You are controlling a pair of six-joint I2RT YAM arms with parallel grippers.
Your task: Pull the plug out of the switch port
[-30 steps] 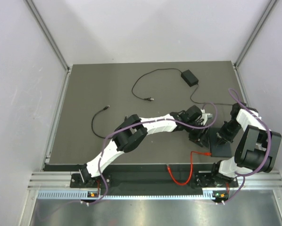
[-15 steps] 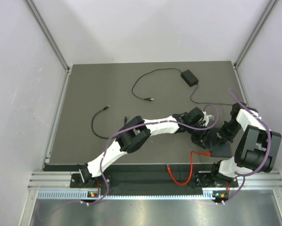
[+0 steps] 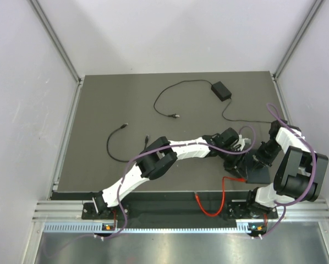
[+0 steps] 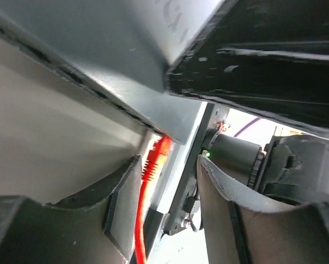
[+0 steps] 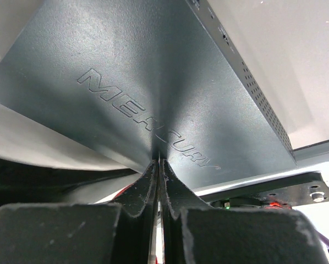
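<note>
The flat black box (image 5: pixel 153 82), lettered MERCURY, lies at the table's near right (image 3: pixel 259 175). My right gripper (image 5: pixel 159 163) is shut, its tips pressed down on the box's top. An orange-red plug (image 4: pixel 155 158) sits in the switch port (image 4: pixel 164 138) on the box's edge, and its red cable (image 3: pixel 214 209) loops over the table's front edge. My left gripper (image 4: pixel 169 165) is open around the plug. The plug lies close to the left finger (image 4: pixel 118 203) and apart from the right finger (image 4: pixel 225 209). In the top view the left gripper (image 3: pixel 237 166) stands just left of the box.
A small black power brick (image 3: pixel 220 89) with thin cords lies at the back of the table. A loose black cable (image 3: pixel 114 144) curls at mid left. The metal rail (image 3: pixel 164 212) and the arm bases run along the near edge.
My left gripper has moved toward the near edge and down to the plug, and its jaws have narrowed slightly. The right gripper has stayed pressed on the box.
</note>
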